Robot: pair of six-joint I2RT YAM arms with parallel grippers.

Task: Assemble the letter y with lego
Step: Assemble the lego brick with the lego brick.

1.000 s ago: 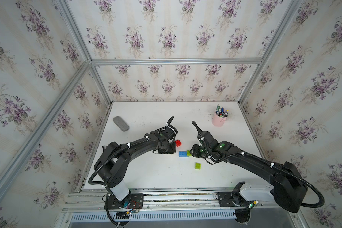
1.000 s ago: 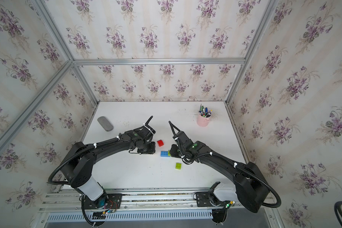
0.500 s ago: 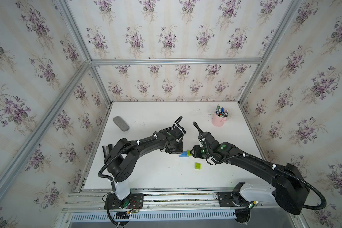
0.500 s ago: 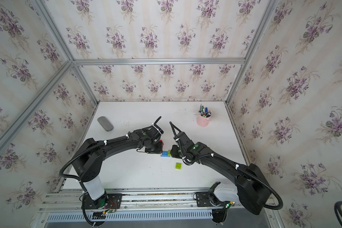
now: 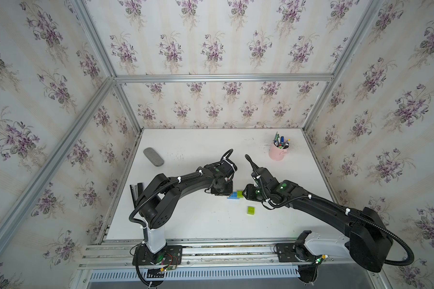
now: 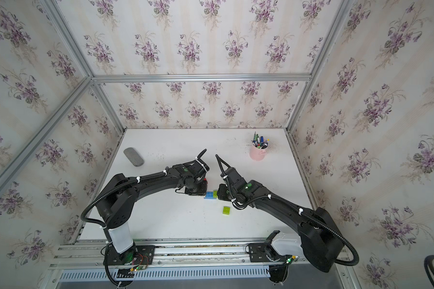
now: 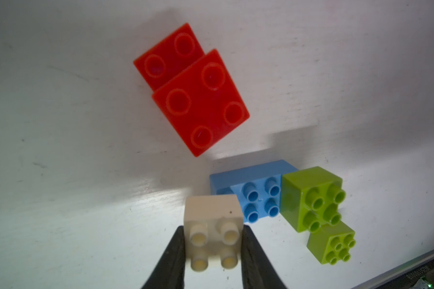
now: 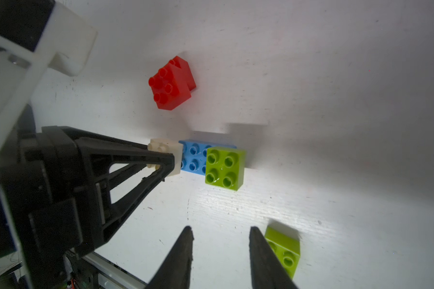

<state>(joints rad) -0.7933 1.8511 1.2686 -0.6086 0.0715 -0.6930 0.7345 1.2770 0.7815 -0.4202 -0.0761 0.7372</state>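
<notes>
My left gripper (image 7: pixel 213 229) is shut on a cream-white brick (image 7: pixel 212 225), holding it at the free end of the blue brick (image 7: pixel 256 195); I cannot tell whether the two touch. A lime-green brick (image 7: pixel 311 197) sits on the blue brick's other end. Two joined red bricks (image 7: pixel 198 100) lie just beyond. In the right wrist view, my right gripper (image 8: pixel 221 230) stands open over bare table, one finger beside a loose lime-green brick (image 8: pixel 286 250). In a top view, both grippers flank the blue brick (image 5: pixel 233 196), and the loose green brick (image 5: pixel 251 210) lies nearer the front.
A pink pen cup (image 5: pixel 277 152) stands at the back right of the white table (image 5: pixel 198 225). A grey oblong pad (image 5: pixel 153 157) lies at the back left. Dark strips (image 5: pixel 135 192) rest along the left edge. Papered walls close three sides.
My left arm has swung right, carrying the cream-white brick to the blue brick's end and now covering the red bricks from above. The right arm has barely moved.
</notes>
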